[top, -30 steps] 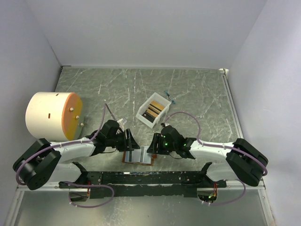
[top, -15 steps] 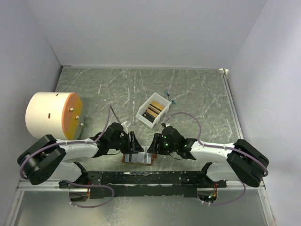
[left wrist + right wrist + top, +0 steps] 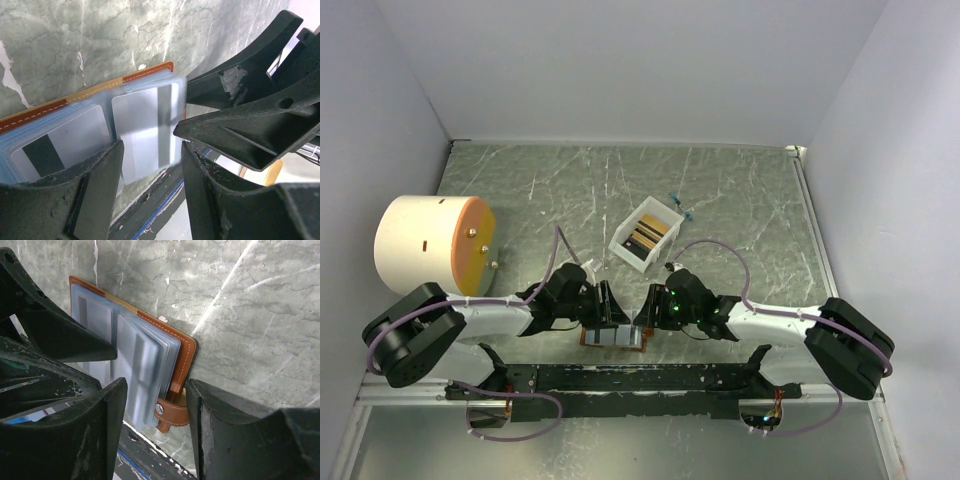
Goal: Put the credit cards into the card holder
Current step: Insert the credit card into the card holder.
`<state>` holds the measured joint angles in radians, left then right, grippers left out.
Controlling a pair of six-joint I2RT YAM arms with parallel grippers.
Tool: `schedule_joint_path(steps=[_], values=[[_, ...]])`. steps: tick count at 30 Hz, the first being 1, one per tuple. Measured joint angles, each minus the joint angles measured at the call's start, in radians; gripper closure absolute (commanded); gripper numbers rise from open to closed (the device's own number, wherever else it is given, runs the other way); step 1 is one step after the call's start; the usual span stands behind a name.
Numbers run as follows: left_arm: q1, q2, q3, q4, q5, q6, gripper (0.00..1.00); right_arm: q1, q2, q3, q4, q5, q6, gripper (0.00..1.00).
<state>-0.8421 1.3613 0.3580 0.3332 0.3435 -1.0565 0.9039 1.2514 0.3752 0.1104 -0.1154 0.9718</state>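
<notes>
The card holder (image 3: 613,337) lies open at the table's near edge, brown leather with pale blue-grey pockets. In the left wrist view its brown edge (image 3: 150,72) frames pockets holding pale cards with dark stripes (image 3: 145,130). In the right wrist view the holder (image 3: 182,350) shows stacked pocket pages and its snap tab (image 3: 175,412). My left gripper (image 3: 610,312) (image 3: 150,200) is open over the holder's far side. My right gripper (image 3: 642,318) (image 3: 155,430) is open, straddling the tab end. More credit cards (image 3: 645,238), dark and gold-tan, stand in the white box.
The white plastic box (image 3: 626,250) sits behind the grippers. A large white cylinder with an orange face (image 3: 430,245) lies at the left. A small blue item (image 3: 682,207) lies near the box. The black mounting rail (image 3: 620,378) runs just below the holder.
My left gripper has moved right, onto the card holder. A pocket page stood up half a second ago and still stands up; the open holder looks about as wide as before. My right gripper has barely moved.
</notes>
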Motion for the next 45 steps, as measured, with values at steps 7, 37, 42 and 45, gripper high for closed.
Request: schedule_joint_path(steps=[7, 37, 42, 45], values=[[-0.006, 0.014, 0.004, 0.008, -0.006, -0.008, 0.39, 0.0, -0.004, -0.002, 0.0, 0.0, -0.002, 0.49], [-0.011, 0.0, 0.043, -0.074, -0.068, 0.027, 0.38, 0.0, -0.011, -0.004, -0.004, 0.002, -0.004, 0.5], [-0.026, 0.0, 0.043, -0.071, -0.068, 0.019, 0.39, 0.0, -0.01, -0.003, -0.004, 0.004, -0.006, 0.5], [-0.031, 0.0, 0.043, -0.067, -0.069, 0.009, 0.39, 0.001, -0.009, -0.003, -0.004, 0.004, -0.008, 0.5]])
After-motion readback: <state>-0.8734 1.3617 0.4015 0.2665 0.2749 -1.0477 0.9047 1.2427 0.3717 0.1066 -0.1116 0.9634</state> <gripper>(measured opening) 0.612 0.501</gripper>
